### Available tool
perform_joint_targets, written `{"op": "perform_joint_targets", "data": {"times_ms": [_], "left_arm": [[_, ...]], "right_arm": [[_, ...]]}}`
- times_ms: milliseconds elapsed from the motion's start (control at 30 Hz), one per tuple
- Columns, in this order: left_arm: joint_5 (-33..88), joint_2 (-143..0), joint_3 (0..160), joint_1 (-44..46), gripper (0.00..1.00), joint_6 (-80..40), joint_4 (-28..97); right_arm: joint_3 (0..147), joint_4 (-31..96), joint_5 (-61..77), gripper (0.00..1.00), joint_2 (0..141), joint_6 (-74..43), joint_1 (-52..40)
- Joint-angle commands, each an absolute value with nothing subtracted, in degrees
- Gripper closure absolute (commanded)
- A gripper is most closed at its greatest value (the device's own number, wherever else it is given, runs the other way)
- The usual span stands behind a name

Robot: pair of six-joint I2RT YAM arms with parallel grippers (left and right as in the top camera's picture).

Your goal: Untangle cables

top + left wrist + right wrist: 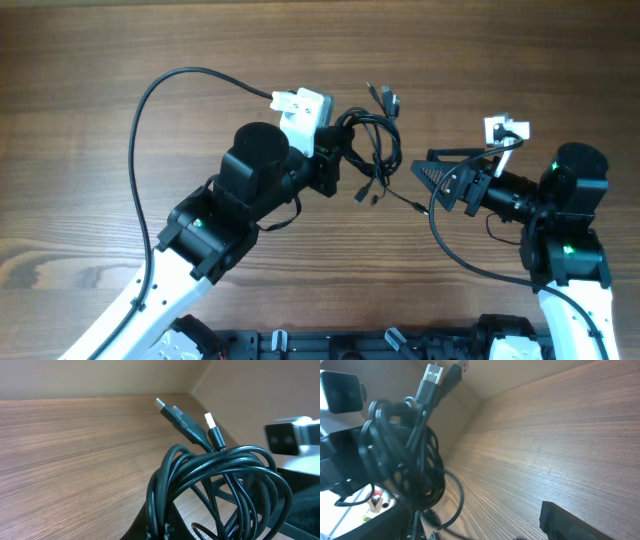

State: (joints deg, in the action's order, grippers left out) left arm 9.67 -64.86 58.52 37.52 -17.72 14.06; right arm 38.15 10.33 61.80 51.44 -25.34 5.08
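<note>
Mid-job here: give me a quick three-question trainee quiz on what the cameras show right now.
1. True or false: the right tool is clamped on the cables.
2. The bundle is held by: A the left tool, B the right tool, C neither.
3. Fill in: in the left wrist view, two ___ stick up above the coils.
Key: 1 false; 2 A; 3 plugs.

Brown wood-grain tabletop (pixel 120 60), grain running side to side, tangle of thin black cables (pixel 372 150) near its middle, one loose cord hanging in the air toward the right, black frame (pixel 330 345) along the near edge.
</note>
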Motion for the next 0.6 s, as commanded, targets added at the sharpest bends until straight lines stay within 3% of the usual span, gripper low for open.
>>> {"op": "perform_joint_targets", "data": {"times_ms": [0,267,567], "left_arm": [[17.8,-64.1,59.3,37.3,0.96,-16.7,11.0],[27.9,-64.1,59.3,37.3,0.96,-16.8,4.0],[28.9,-65.1,59.3,38.5,0.96,-17.2,1.9]], "right_arm": [[38.9,10.4,61.0,0.11,51.5,-23.9,5.3],[38.9,9.4,69.8,0.05,51.5,-17.9,5.3],[38.9,7.8,75.5,0.02,51.5,-14.7,5.3]]}}
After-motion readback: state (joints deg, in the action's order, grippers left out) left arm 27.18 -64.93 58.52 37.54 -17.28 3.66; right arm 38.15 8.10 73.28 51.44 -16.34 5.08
